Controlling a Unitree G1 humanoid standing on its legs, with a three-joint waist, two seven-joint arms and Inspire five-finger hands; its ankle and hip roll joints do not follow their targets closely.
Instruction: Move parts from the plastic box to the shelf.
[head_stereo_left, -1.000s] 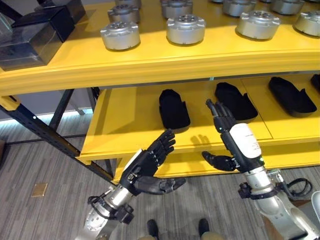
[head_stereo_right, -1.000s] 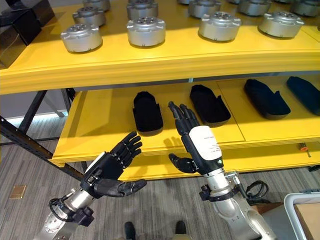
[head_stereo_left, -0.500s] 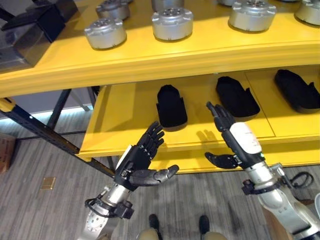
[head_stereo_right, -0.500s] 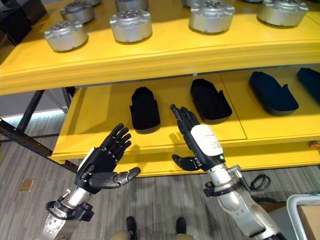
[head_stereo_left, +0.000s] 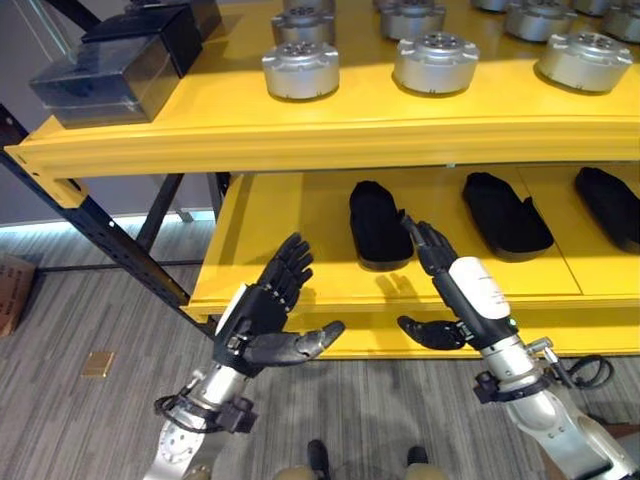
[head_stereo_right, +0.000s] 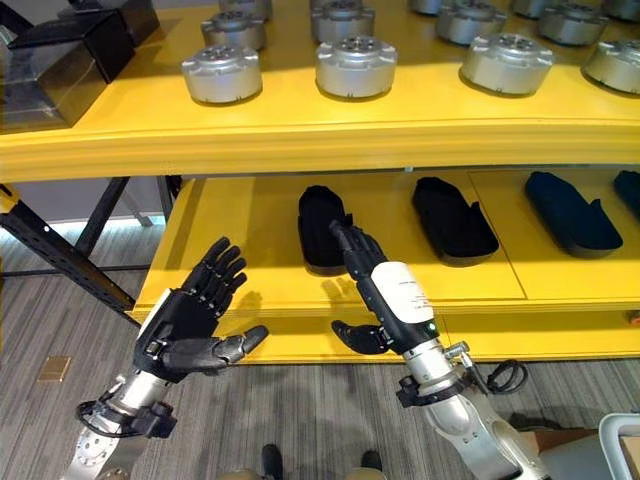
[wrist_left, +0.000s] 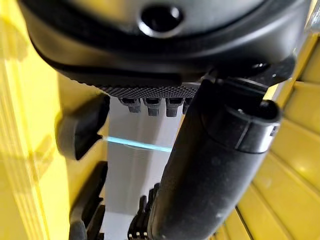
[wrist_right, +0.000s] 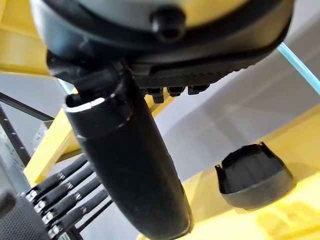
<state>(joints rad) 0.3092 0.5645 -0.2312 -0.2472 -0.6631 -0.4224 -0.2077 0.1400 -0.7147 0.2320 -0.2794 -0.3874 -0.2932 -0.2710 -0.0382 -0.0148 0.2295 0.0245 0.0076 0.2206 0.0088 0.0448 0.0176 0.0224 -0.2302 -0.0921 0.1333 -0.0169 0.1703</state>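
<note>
Left hand (head_stereo_left: 262, 308) has lifted slightly, both it and right hand (head_stereo_left: 455, 290) spread, empty, before the shelf (head_stereo_left: 300, 215)

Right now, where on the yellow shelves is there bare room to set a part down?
Lower shelf: the bare stretch between its left edge and the leftmost black part. Top shelf: the front strip ahead of the silver parts. Crowded further back among the silver rows and by the dark boxes.
</note>
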